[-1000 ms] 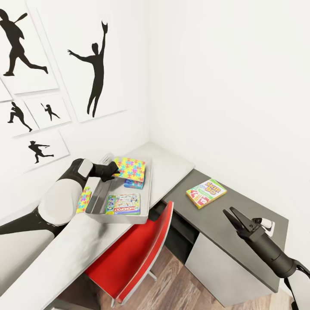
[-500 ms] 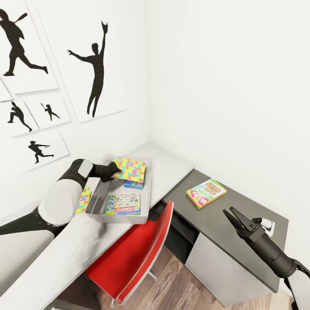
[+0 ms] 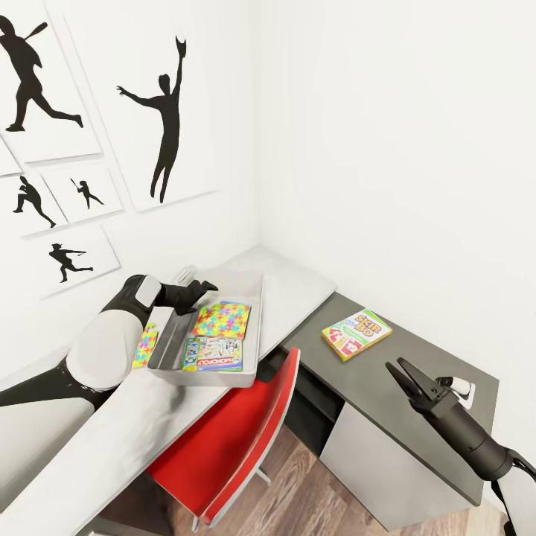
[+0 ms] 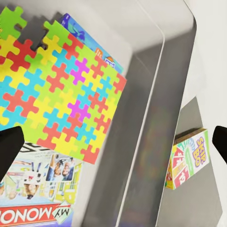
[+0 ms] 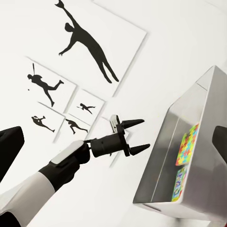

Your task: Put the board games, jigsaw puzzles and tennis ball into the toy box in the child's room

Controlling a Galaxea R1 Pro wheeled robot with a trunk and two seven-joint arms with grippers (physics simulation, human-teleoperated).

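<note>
White rectangular posters with black athlete silhouettes (image 3: pixel 167 119) hang on the plain white wall (image 3: pixel 387 149), several grouped close together. A glossy red chair (image 3: pixel 238 447) stands tucked against the pale table's front edge, over a brown wood-plank floor (image 3: pixel 313 491).

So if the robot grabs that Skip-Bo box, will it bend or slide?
The Skip-Bo box looks thin and boxy, so probably stiff and light. It lies flat on the smooth dark cabinet top, so a push would likely slide it, not tip it.
</note>
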